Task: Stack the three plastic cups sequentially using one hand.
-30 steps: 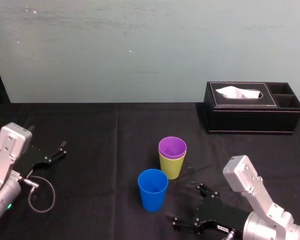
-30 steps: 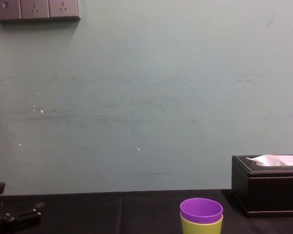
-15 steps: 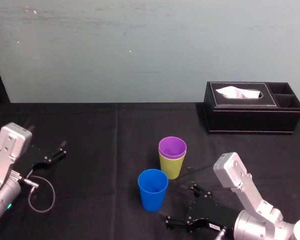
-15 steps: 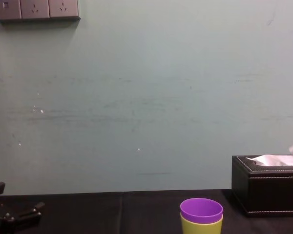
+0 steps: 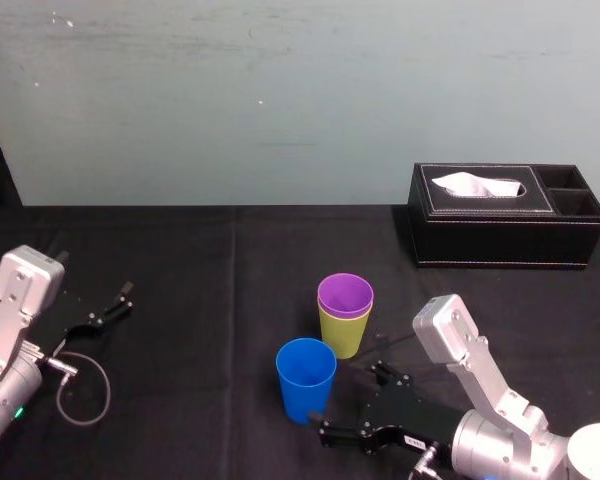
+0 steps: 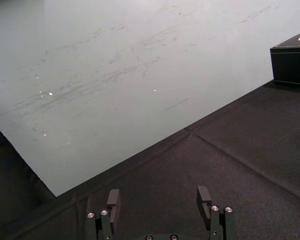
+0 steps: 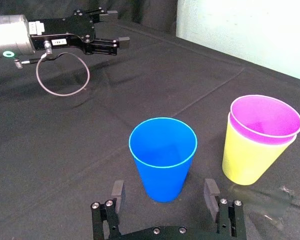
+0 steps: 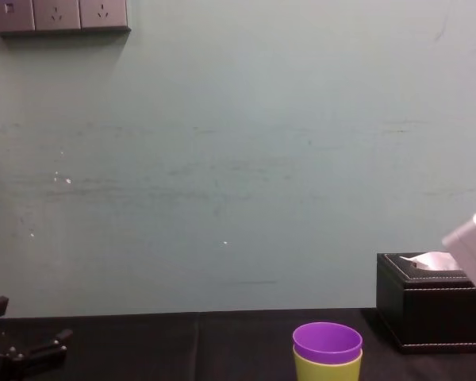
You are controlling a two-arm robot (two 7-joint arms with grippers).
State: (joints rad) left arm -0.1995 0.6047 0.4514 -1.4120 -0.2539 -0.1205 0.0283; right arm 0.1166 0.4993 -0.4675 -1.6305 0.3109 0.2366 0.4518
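Note:
A bright blue cup (image 5: 306, 380) (image 7: 163, 157) stands upright on the black table. Just behind it and to its right, a purple cup (image 5: 345, 296) (image 7: 265, 120) (image 8: 327, 343) sits nested inside the lime-yellow cup (image 5: 343, 335) (image 7: 245, 160). My right gripper (image 5: 352, 402) (image 7: 164, 189) is low at the blue cup's right, open. Its fingers reach either side of the cup's base without touching it. My left gripper (image 5: 102, 312) (image 6: 159, 199) rests open and empty at the table's left.
A black leather tissue box (image 5: 500, 225) (image 8: 432, 309) stands at the back right. A cable loop (image 5: 85, 390) (image 7: 62, 75) lies by the left arm. The pale wall runs along the table's far edge.
My right arm has moved left, bringing its open gripper up to the blue cup. The cups and the left arm have not moved.

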